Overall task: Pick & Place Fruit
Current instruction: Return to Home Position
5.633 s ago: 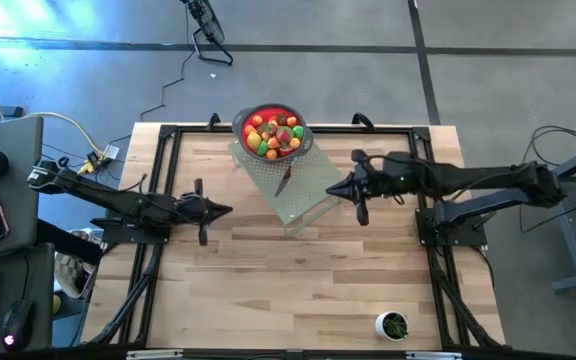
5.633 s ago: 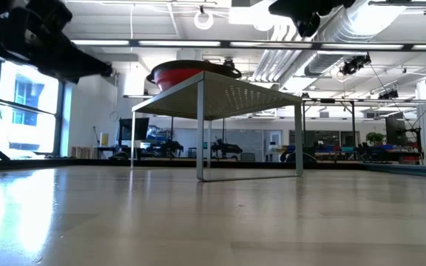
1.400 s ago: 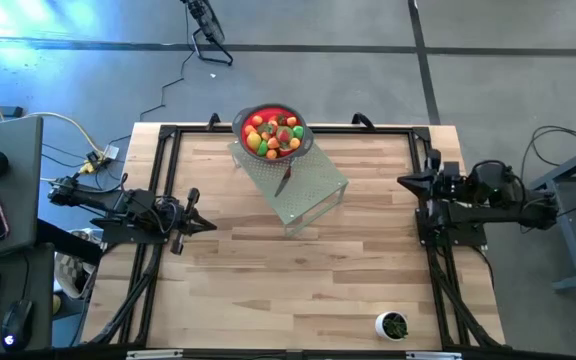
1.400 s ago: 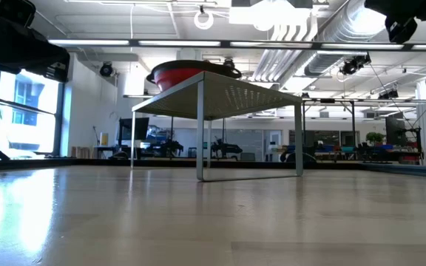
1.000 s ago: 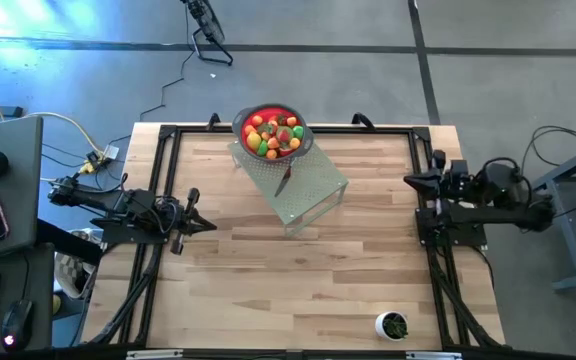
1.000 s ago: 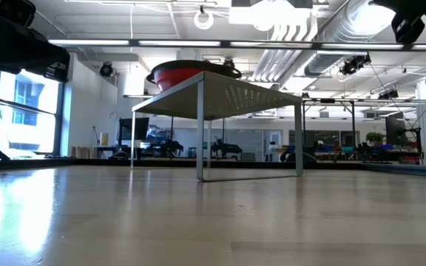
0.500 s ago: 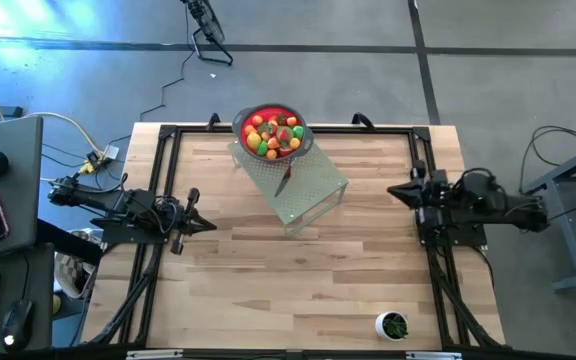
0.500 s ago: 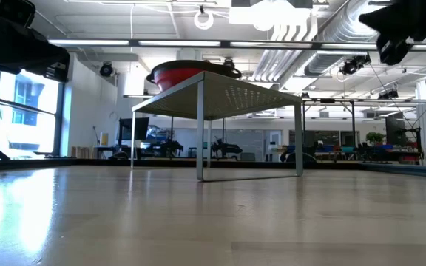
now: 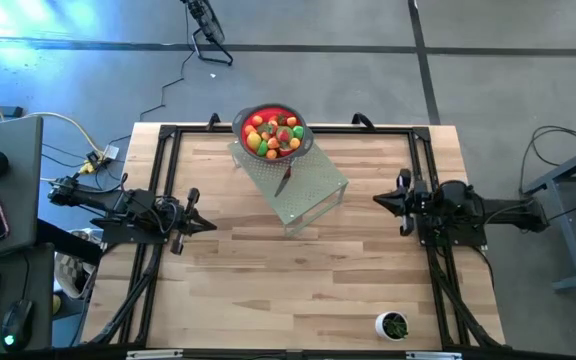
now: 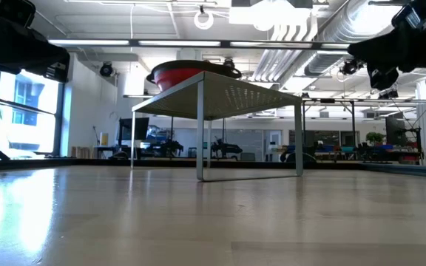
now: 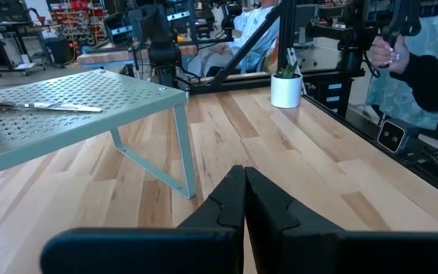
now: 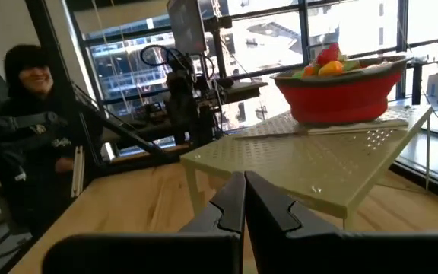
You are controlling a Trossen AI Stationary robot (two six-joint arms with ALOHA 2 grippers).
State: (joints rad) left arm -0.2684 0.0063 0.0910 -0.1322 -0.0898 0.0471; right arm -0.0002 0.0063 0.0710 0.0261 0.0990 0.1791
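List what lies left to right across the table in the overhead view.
Dark left gripper, shut → round red strainer heaped with small toy fruit, on the pale green perforated metal shelf → dark right gripper, shut.

Perforated matt metal shelf point(image 9: 313, 190), smooth wood table point(image 9: 298, 285)

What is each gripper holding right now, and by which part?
Nothing. The left gripper and the right gripper are both shut on nothing, clear of the shelf. The fruit lies in the red strainer on it.
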